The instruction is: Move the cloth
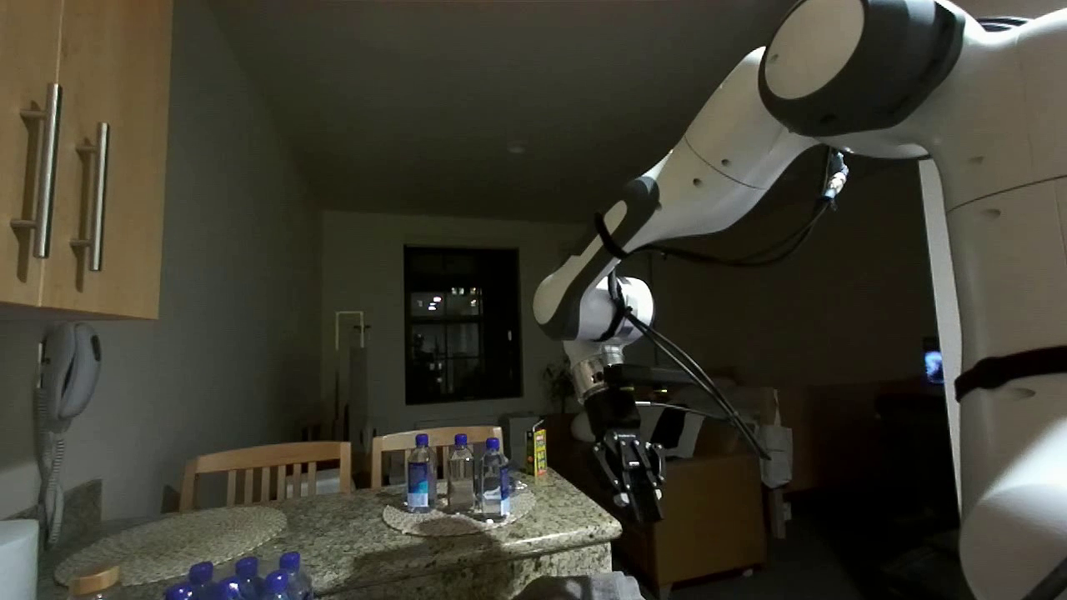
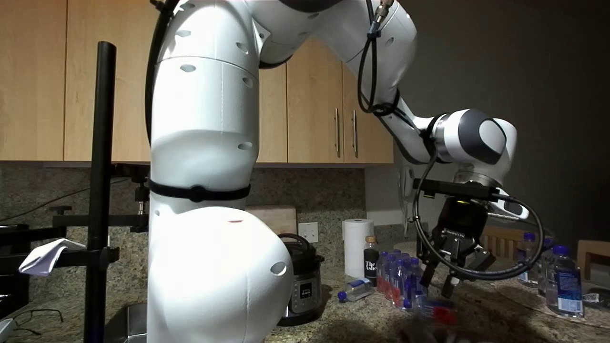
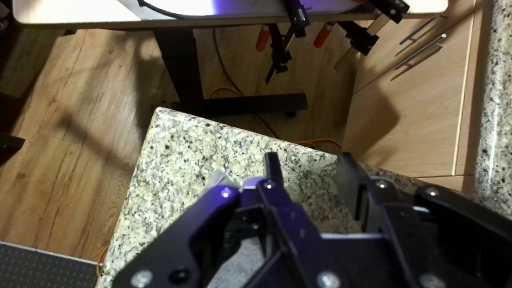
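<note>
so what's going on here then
A robot arm has its gripper hanging open with nothing in its grasp, so nothing is being handled at this moment. In the wrist view, a grey cloth lies on a granite counter, partly hidden behind the gripper. The job is to move that cloth. In an exterior view, three water bottles stand upright on a woven mat.

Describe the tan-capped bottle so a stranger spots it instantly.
In an exterior view, follow the granite counter to the paper towel roll. Just right of it stands the tan-capped bottle, its dark front lettered white; the nearby water bottles have blue caps.
</note>
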Action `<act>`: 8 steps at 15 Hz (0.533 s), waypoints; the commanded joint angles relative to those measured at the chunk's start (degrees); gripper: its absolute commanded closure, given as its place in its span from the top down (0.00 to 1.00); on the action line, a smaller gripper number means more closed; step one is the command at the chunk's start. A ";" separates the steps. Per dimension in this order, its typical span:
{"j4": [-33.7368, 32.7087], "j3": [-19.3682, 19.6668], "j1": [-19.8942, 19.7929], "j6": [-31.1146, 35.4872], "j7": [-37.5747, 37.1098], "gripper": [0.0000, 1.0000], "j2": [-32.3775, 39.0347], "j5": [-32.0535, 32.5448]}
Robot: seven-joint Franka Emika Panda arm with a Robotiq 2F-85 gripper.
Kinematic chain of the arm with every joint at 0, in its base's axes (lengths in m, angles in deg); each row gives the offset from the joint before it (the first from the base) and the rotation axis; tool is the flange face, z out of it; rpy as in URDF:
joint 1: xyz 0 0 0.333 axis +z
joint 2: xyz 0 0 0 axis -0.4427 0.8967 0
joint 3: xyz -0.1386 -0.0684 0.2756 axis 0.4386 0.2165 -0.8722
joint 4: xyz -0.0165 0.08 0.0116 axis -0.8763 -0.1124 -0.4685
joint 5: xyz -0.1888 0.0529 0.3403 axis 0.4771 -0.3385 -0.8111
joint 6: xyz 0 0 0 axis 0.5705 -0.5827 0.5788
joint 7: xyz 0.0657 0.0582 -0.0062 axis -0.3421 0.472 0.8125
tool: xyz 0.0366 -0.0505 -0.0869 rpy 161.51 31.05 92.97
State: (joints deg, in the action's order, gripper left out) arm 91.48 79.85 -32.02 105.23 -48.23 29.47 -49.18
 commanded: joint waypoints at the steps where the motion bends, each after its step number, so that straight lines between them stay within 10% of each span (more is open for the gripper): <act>1: 1.38 -0.23 -0.07 0.07 -1.30 0.73 -1.47 1.54; 8: 1.38 -0.29 0.00 0.20 -1.64 1.00 -1.71 2.23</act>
State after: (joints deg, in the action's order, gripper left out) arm 91.48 79.85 -32.02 105.23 -48.23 29.47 -48.98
